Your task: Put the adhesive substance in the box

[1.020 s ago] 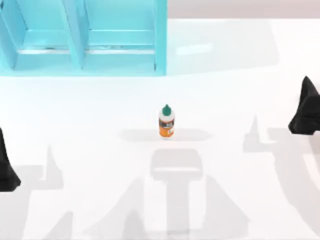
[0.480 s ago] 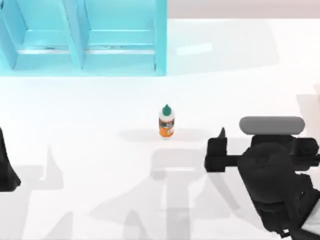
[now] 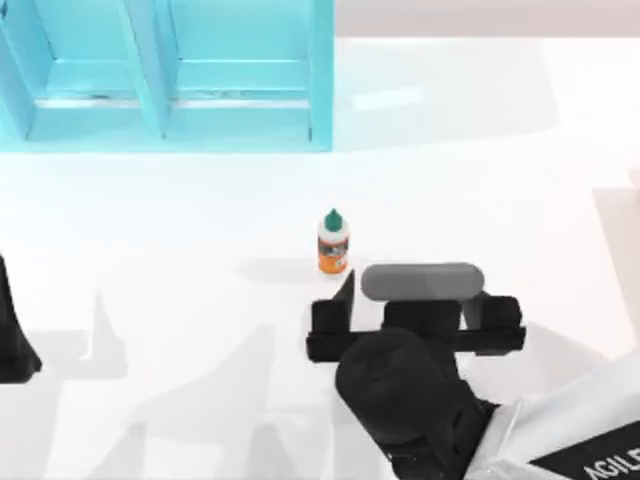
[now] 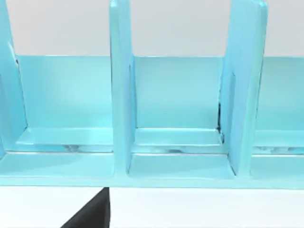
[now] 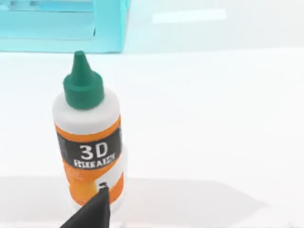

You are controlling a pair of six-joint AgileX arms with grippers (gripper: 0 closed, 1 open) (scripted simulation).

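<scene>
The glue bottle (image 3: 333, 242) stands upright near the middle of the bench (image 3: 480, 170), green cap up, well clear of the turquoise box (image 3: 160, 75) that sits at the far left corner. Nothing holds it; it rests on its own base, free on all sides, which I'd judge leaves room for a side approach.

The right pincer (image 3: 345, 285) sits just on the near side of the bottle, a dark fingertip (image 5: 92, 211) showing close against the bottle's foot in the right wrist view. Only that one tip is plain there, but the top view shows the fingers spread open. It is still too far right to take the bottle around its labelled body.

The left arm (image 3: 15, 330) is parked at the bench's left edge, its camera facing the box's open compartments.
</scene>
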